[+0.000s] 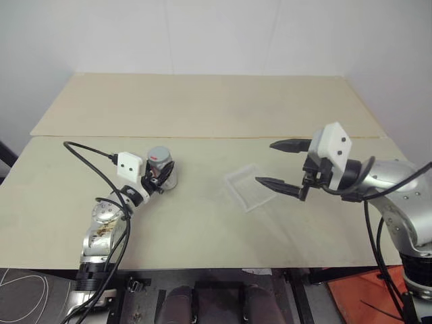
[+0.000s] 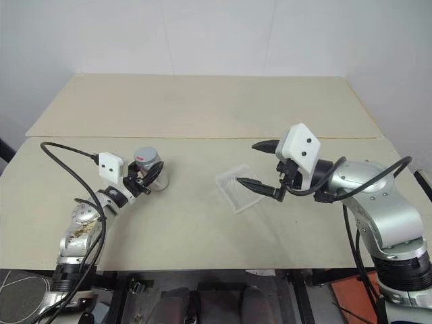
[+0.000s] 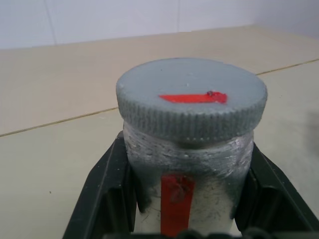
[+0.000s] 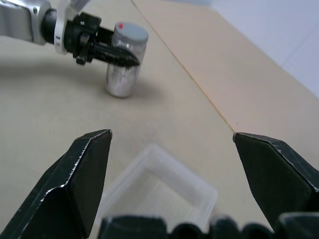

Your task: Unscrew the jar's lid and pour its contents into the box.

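Left fingers clamp the jar; box lies well apart

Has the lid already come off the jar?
No: the grey lid sits on the jar, which the left hand grips by its sides.

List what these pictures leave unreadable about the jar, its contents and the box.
- Contents: the jar wall looks frosted in the left wrist view and too small in the head views, so nothing inside can be made out.
- Jar base: cut off by the left wrist view's edge, flanked by the left tool fingers.
- Lid: whether loosened cannot be told.
- Box: near part hidden by the right tool in the right wrist view.
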Motion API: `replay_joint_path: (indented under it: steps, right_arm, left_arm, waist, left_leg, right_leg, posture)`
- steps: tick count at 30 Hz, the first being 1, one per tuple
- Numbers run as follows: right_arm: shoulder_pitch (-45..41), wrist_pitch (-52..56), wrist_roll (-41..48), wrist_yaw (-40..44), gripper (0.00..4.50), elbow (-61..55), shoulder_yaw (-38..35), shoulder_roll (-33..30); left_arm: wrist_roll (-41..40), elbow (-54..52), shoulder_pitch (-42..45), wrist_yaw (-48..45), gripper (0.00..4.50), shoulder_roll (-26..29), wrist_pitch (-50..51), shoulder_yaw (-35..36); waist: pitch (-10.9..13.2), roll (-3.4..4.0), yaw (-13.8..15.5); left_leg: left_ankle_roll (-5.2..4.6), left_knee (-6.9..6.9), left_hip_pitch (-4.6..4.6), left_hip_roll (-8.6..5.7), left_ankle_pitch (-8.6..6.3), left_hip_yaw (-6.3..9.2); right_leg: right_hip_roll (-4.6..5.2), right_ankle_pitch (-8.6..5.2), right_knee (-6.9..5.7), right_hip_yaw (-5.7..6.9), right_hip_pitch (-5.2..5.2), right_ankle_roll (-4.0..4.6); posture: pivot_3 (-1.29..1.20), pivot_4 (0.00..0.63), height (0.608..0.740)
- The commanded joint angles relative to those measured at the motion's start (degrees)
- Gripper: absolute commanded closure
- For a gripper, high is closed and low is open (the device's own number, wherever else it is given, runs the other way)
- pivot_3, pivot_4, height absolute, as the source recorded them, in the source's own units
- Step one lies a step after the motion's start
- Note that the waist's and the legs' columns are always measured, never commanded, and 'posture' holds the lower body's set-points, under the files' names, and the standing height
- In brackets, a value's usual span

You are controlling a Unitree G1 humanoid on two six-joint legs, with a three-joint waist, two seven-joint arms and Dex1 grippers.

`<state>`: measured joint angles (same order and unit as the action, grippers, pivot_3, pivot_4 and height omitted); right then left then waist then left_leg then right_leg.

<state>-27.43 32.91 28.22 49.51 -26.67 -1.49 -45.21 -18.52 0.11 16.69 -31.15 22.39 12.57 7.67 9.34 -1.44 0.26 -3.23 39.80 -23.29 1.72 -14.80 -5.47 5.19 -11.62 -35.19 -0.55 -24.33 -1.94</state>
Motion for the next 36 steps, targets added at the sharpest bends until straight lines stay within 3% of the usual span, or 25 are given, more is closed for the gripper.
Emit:
replay_joint_path:
  steps: [1, 6, 9, 16, 27, 32, 33, 36]
  right_arm:
    - [-6.0, -0.4, 1.0, 0.3, 0.00, 1.4, 1.7, 2.7]
    - [-15.7, 3.8, 5.7, 0.4, 0.00, 5.7, 4.0, 10.4]
    - [-19.8, 6.5, 7.5, 0.2, 0.00, 7.4, 5.3, 14.1]
    - [-26.5, 11.4, 6.2, -4.1, 0.00, 12.3, 8.2, 20.3]
    - [-26.5, 14.5, 5.4, -6.9, 0.00, 12.8, 9.7, 22.5]
    - [-26.4, 15.4, 7.1, -6.5, 1.56, 12.9, 8.3, 22.8]
    - [-26.4, 15.6, 7.5, -6.2, 1.75, 13.2, 8.1, 22.9]
    - [-26.4, 14.9, 10.6, -1.4, 1.76, 14.9, 7.0, 22.6]
  left_arm:
    - [-6.8, -7.5, 2.9, -7.9, 2.48, 4.6, 4.9, 0.6]
    - [-15.2, -9.7, 9.8, -21.6, 2.48, 12.8, 12.9, -0.8]
    - [-16.4, -7.5, 14.1, -27.0, 2.48, 14.2, 13.6, -2.5]
    - [-16.1, -2.8, 21.4, -36.6, 2.48, 13.3, 12.1, -6.5]
    - [-13.7, 0.7, 24.6, -39.7, 2.48, 10.7, 9.3, -8.1]
    - [-13.6, 0.4, 24.6, -40.7, 2.48, 10.7, 9.1, -8.0]
    - [-13.8, 0.5, 24.7, -40.8, 2.48, 10.6, 9.0, -8.0]
    - [-14.8, 0.7, 25.1, -41.9, 2.48, 10.4, 9.0, -7.6]
  waist:
    - [0.0, -0.02, -0.2]
    - [0.0, -0.02, -0.5]
    - [0.0, 0.00, -0.5]
    - [0.0, 0.00, -0.5]
    - [0.0, 0.00, -0.9]
    - [0.0, 0.00, -1.0]
    - [0.0, 0.00, -1.0]
    - [0.0, 0.00, -1.0]
  left_leg:
    - [0.00, 0.00, 0.01, 0.00, 0.00, 0.00]
    - [0.04, 0.01, -0.02, 0.01, 0.03, 0.01]
    - [0.02, -0.01, -0.01, -0.03, 0.01, 0.03]
    - [0.03, 0.00, -0.17, -0.07, 0.02, 0.02]
    - [0.02, 0.02, -0.29, -0.08, 0.02, 0.03]
    - [0.02, 0.01, -0.29, -0.07, 0.02, 0.04]
    - [0.02, 0.01, -0.30, -0.06, 0.02, 0.04]
    - [0.02, 0.02, -0.30, -0.07, 0.02, 0.05]
  right_leg:
    - [0.00, 0.00, 0.00, 0.00, 0.00, 0.00]
    - [-0.04, 0.00, -0.06, 0.02, -0.04, 0.01]
    - [-0.03, -0.01, -0.05, 0.04, -0.01, 0.00]
    - [-0.06, -0.01, -0.05, 0.12, -0.09, 0.00]
    - [-0.06, -0.01, -0.07, 0.12, -0.18, -0.02]
    - [-0.06, -0.01, -0.09, 0.12, -0.19, -0.02]
    - [-0.06, -0.01, -0.09, 0.12, -0.19, -0.01]
    - [-0.06, -0.01, -0.10, 0.12, -0.19, -0.02]
  posture:
    - [0.00, 0.150, 0.740]
    - [0.00, 0.150, 0.740]
    - [0.00, 0.150, 0.740]
    - [0.00, 0.150, 0.740]
    - [0.00, 0.150, 0.740]
    - [0.00, 0.150, 0.740]
    - [0.00, 0.150, 0.740]
    - [0.00, 0.150, 0.740]
